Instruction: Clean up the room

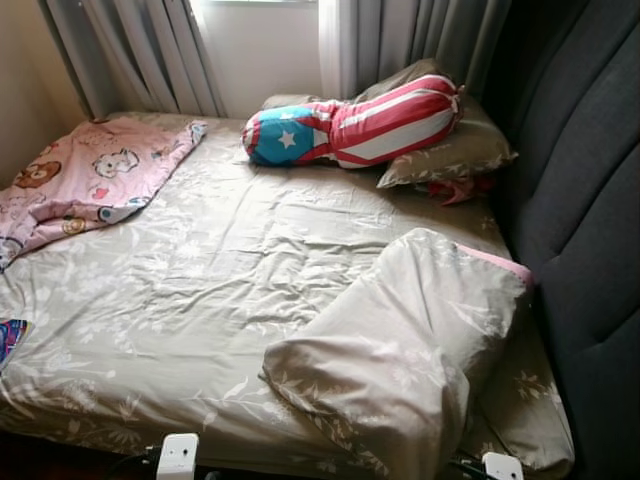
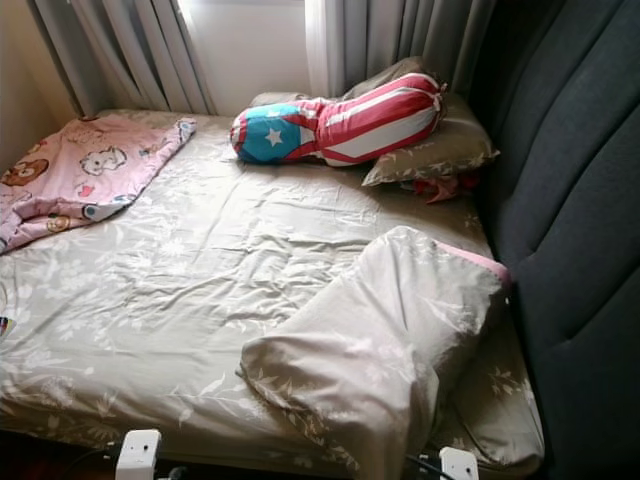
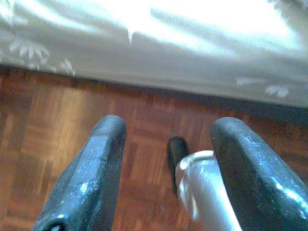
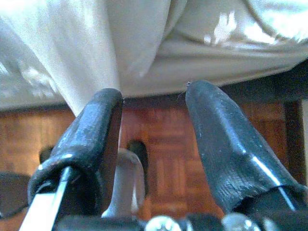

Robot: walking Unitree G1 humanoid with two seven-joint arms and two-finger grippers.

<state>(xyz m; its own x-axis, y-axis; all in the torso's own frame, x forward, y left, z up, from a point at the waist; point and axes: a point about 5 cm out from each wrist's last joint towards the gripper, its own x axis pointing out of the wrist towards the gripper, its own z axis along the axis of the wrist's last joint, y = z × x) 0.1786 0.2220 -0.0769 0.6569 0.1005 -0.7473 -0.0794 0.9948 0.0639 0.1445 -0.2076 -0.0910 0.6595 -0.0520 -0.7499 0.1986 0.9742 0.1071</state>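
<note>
Bedding lies rumpled on the bed (image 1: 200,290), a folded grey quilt (image 1: 400,340) near its head, while left tool (image 3: 166,168) and right tool (image 4: 154,144) hang open, empty.

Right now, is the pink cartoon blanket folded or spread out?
Spread out: the pink cartoon blanket lies mostly flat at the bed's far left corner, edges turned over, wrinkled.

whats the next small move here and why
Probably raise the right gripper to the folded-over blanket at the bed's near corner. Both grippers hang open and low beside the mattress edge, holding nothing, and that bunched blanket hangs just ahead of the right one.
</note>
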